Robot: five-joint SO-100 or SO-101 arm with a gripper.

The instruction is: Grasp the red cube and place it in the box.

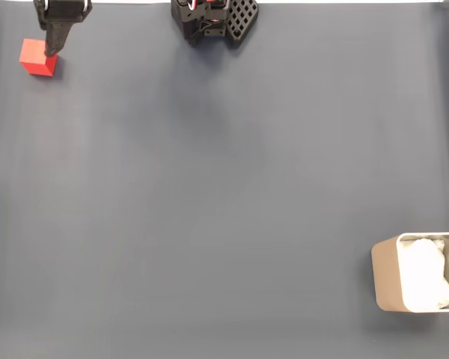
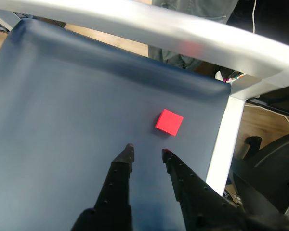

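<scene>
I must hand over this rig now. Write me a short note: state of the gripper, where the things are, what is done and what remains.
Gripper: open, holding nothing, fingers above the dark blue-grey table cover.
Small bright-red matte cube: on the cover just ahead of the fingertips in the wrist view; top left corner in the fixed view.
Beige rectangular box with white lining: bottom right edge in the fixed view, far from the cube.
Done: approach only.
Left: grasp the cube, carry it across, release it in the box.
</scene>
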